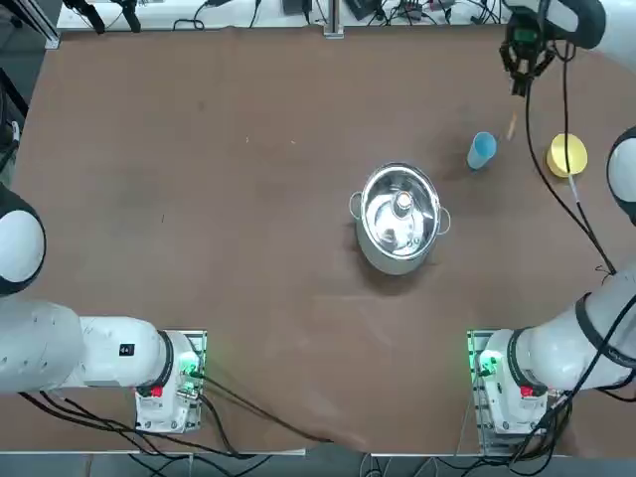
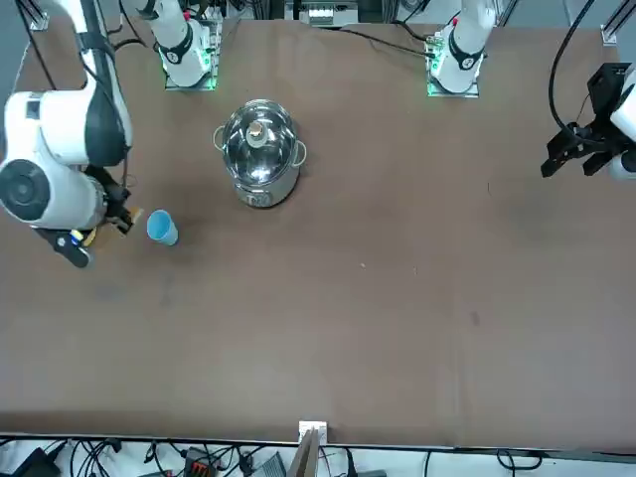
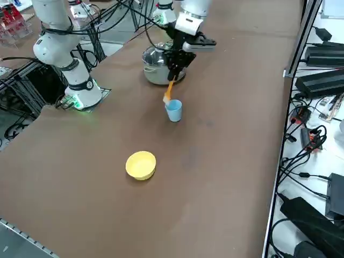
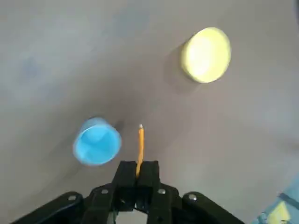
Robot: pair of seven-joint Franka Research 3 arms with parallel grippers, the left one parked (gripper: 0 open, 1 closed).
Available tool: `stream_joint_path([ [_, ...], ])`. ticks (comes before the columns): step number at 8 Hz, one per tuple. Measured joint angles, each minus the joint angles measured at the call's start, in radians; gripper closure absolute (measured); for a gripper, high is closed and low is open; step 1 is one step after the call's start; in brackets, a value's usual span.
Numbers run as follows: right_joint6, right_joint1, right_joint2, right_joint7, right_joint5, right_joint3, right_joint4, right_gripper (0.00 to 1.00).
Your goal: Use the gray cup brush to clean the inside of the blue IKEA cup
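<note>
Orange and slim, the gray cup brush [image 4: 140, 148] is seen clamped between the closed fingers of the right gripper [image 4: 137, 179], carried in the air above the brown table [image 1: 199, 248], its tip hanging just beside the blue IKEA cup [image 4: 97, 141], not yet over its mouth. The cup stands upright and appears empty. A misjudged descent could bring the tip down on the rim, and so light a tumbler could be tipped or pushed aside. Nearby, the yellow bowl [image 4: 206, 54] is shown with nothing visible inside, while the steel pot [image 1: 399, 217], well apart, is covered by a glass lid with a small knob.
</note>
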Motion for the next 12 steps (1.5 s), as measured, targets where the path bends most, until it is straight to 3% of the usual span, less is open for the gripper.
stream_joint_path([
  [3,0.047,-0.036,0.006,-0.005,-0.213,-0.002,-0.078,0.97],
  [7,0.374,-0.136,-0.023,-0.008,-0.494,-0.005,-0.354,0.97],
  [9,0.489,-0.174,-0.032,-0.008,-0.563,-0.005,-0.438,0.97],
  [12,0.511,-0.190,-0.017,0.008,-0.690,-0.004,-0.487,0.97],
])
